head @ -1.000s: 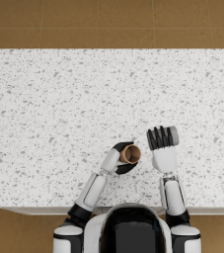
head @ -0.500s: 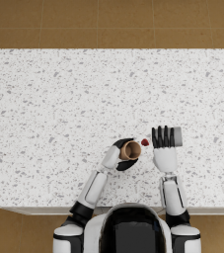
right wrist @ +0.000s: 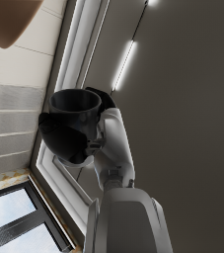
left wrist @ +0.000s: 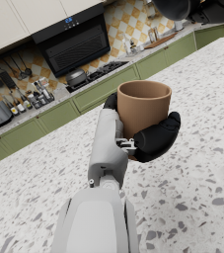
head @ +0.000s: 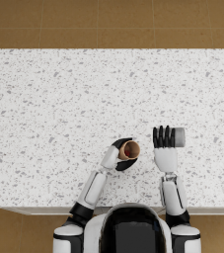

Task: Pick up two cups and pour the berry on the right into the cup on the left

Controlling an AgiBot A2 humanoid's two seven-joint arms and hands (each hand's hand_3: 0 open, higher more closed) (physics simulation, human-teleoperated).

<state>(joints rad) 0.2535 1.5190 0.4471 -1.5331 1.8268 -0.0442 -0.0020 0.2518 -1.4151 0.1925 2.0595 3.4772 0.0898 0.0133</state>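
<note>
My left hand (head: 117, 155) grips a brown cup (head: 130, 149) upright just above the table, and a small red berry (head: 126, 153) shows inside it. The left wrist view shows the same brown cup (left wrist: 143, 106) wrapped by the dark fingers (left wrist: 155, 138). A short way to the right, my right hand (head: 164, 138) holds a grey cup (head: 178, 137) tipped on its side, higher than the brown one. In the right wrist view the dark cup (right wrist: 74, 111) sits in that hand (right wrist: 66, 141), with the brown cup (right wrist: 5, 20) at the picture's corner.
The white speckled countertop (head: 59, 108) spreads wide to the left, right and far side of both hands. Its near edge (head: 34, 207) runs just in front of my body. Brown floor lies beyond the far edge.
Half a second ago the red berry was in the air between the two cups; now it lies inside the brown cup. Both hands have barely moved.
</note>
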